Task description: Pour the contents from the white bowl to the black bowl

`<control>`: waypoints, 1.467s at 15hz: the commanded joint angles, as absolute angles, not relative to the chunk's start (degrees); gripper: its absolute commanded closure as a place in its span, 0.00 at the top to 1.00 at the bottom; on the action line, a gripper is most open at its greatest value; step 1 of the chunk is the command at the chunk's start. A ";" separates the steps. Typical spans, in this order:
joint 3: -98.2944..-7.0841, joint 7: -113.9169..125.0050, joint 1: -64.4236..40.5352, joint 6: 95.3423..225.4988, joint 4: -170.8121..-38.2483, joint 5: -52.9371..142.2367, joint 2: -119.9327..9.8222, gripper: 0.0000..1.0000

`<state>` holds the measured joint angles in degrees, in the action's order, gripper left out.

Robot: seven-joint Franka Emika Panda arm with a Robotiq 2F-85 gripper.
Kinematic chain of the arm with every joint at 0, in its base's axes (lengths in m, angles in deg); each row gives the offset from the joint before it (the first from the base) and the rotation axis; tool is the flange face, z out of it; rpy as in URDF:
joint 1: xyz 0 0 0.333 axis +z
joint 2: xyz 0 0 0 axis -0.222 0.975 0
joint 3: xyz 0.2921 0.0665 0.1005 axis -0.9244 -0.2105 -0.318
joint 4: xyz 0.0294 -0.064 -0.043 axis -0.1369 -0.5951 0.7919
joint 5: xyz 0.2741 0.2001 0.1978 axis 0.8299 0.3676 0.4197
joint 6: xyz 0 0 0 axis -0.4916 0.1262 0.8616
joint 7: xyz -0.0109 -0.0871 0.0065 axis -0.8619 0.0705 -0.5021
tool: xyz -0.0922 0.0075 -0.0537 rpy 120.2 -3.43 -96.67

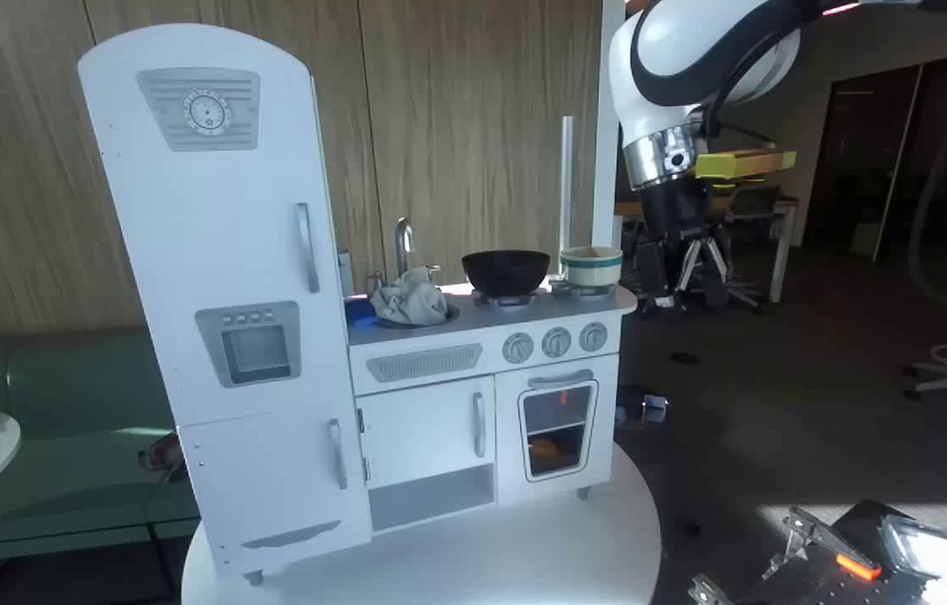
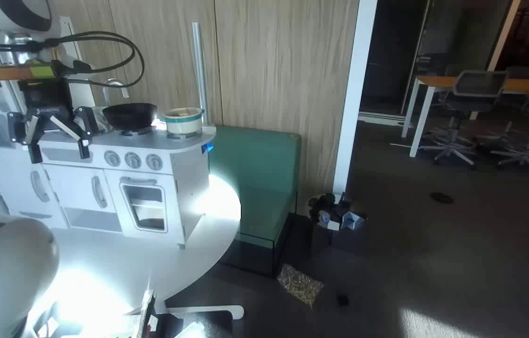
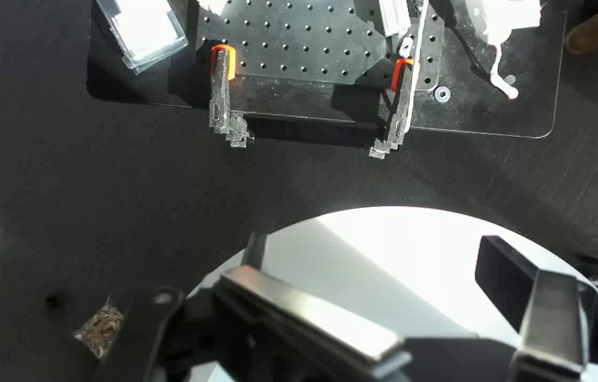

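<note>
White bowl point(image 2: 183, 125), the one to be poured, stands at the right end of the counter point(image 2: 154, 141) in both exterior views, with nothing gripping it. Over on the left, in an exterior view, the gripper point(image 2: 60, 151) hangs apart from both bowls, its fingers spread and nothing between them; the wrist view catches neither bowl, so a badly aimed approach is my first worry. Beside it a cable point(image 2: 90, 34) loops out wide, and I'd fear it snagging on the tap point(image 1: 401, 239). Further along comes the black bowl point(image 2: 130, 117), upright on a burner point(image 2: 135, 132). Wide at the rim and narrower below, it could tip if the gripper passes too low, and a pour started short of that rim would likely land on the counter. Rightmost is the white bowl itself, upright, its inside tan, though I can't make out the contents. Pinched at a single spot on the rim, it might twist and spill early. A clumsy reach could shove it over the counter's edge, and the post point(image 2: 200, 70) behind it leaves less room to manoeuvre.
</note>
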<state>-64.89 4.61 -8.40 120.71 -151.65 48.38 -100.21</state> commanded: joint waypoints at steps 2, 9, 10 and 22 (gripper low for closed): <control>-64.36 4.85 -7.77 120.67 -151.25 48.16 -100.16 1.00; -64.36 4.85 -7.77 120.67 -151.09 48.16 -100.26 1.00; -64.36 4.85 -7.77 120.67 -151.09 48.16 -100.26 1.00; -58.77 4.89 -13.42 126.49 -138.32 38.99 -96.71 1.00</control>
